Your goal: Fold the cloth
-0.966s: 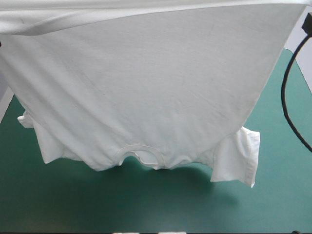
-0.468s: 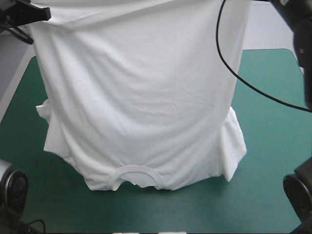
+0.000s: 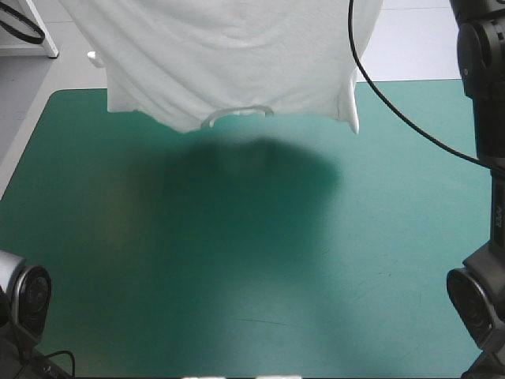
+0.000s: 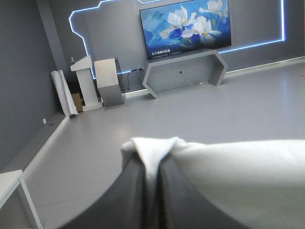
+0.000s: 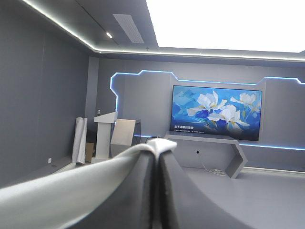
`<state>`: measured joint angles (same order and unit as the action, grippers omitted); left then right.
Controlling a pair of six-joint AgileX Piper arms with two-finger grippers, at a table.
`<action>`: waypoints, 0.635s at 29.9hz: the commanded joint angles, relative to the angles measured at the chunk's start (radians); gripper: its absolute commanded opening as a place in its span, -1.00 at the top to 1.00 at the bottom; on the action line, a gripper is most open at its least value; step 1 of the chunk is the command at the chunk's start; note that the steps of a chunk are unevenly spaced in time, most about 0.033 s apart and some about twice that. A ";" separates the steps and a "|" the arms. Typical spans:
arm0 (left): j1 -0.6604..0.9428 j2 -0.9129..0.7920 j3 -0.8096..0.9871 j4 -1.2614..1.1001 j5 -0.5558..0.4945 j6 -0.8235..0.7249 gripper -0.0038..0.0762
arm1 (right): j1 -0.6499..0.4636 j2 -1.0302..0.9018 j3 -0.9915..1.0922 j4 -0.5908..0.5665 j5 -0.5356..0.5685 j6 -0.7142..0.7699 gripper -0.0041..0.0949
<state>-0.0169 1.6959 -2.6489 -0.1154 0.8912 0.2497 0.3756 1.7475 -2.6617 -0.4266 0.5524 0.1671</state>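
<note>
The white T-shirt point(image 3: 229, 59) hangs in the air over the far part of the teal-green table point(image 3: 237, 260), collar hem lowest, clear of the cover, with a dark shadow beneath it. Both grippers hold it from above, out of the high view. In the left wrist view my left gripper point(image 4: 153, 164) is shut on a white fold of the T-shirt point(image 4: 228, 162), which stretches away to one side. In the right wrist view my right gripper point(image 5: 157, 148) is shut on a corner of the T-shirt point(image 5: 71, 183), the fabric running off to the side.
The right arm's column point(image 3: 485, 158) stands along the table's right side, its black cable crossing in front of the shirt. A white stand point(image 3: 35, 28) sits beyond the table's far left corner.
The T-shirt has been lifted and carried toward the far edge: earlier its collar and sleeves trailed low near the table's middle, and now it hangs free over the far part.
</note>
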 commanded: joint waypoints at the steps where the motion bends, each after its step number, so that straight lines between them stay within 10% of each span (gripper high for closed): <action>1: 0.002 -0.018 -0.017 0.009 -0.063 0.012 0.93 | -0.007 -0.034 -0.027 -0.041 0.041 0.002 0.95; 13: 0.002 0.172 0.198 -0.026 0.265 0.010 0.93 | -0.017 0.212 0.069 -0.078 0.676 0.019 0.95; 19: 0.002 0.267 0.296 -0.103 0.370 0.007 0.93 | -0.017 0.277 0.152 0.056 0.701 0.051 0.95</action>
<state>-0.0169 1.9962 -2.3569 -0.1581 1.2587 0.2629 0.3648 2.0886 -2.5207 -0.4023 1.2506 0.1938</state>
